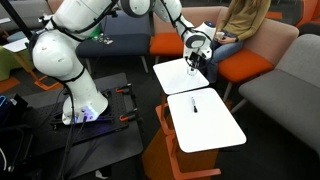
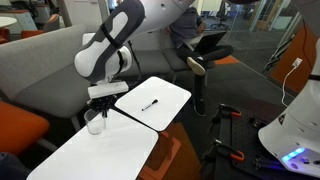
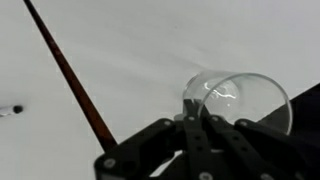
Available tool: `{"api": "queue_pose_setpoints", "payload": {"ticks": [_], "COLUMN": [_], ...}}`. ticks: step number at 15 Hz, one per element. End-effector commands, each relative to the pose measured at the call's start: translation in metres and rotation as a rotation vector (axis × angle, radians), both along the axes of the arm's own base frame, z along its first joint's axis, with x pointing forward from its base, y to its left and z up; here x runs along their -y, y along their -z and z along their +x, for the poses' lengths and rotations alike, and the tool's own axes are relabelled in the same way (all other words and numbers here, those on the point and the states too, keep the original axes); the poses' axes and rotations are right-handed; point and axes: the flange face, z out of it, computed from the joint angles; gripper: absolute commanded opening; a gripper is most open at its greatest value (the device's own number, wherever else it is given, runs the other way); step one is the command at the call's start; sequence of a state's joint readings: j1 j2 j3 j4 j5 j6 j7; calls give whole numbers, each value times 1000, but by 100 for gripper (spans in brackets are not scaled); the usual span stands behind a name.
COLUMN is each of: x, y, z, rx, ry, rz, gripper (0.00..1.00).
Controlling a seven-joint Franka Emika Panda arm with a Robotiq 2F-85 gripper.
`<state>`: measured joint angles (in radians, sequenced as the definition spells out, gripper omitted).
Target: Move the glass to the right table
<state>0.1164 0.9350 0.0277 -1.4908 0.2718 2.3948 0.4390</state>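
Observation:
The glass (image 3: 240, 100) is small, clear and round. In the wrist view it sits just beyond my fingertips on a white tabletop. My gripper (image 3: 190, 108) has its two fingers close together, pinching the near rim of the glass. In an exterior view the glass (image 2: 95, 122) hangs under the gripper (image 2: 99, 108) at the edge of the table without the pen. I cannot tell if it touches the top. The right table (image 2: 165, 92) carries the marker pen (image 2: 150, 105) and lies beside it across a narrow gap (image 3: 70, 75). It also shows in an exterior view (image 1: 210, 130).
Orange and grey seats ring the tables (image 1: 250, 65). A seated person (image 1: 235, 30) is just beyond the far table (image 1: 178, 75). A chair with a black seat (image 2: 205, 60) stands behind the tables. The robot base (image 1: 80, 105) stands on a dark cart.

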Motion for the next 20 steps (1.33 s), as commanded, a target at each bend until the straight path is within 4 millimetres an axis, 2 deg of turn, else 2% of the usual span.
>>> {"api": "queue_pose_setpoints", "payload": {"ticks": [1,6,9,15,20], "x": [8,13,33,92,114], "y": [-17,-27,-31,-35,-44], "z": [-16,-56,-82,-133,-157], "rx": [-10,7,46,43,-32], "ry": [37,84,185,384,407], "rz": [9,5,27,17,-3], "gripper": [1,1,1,1,1]}}
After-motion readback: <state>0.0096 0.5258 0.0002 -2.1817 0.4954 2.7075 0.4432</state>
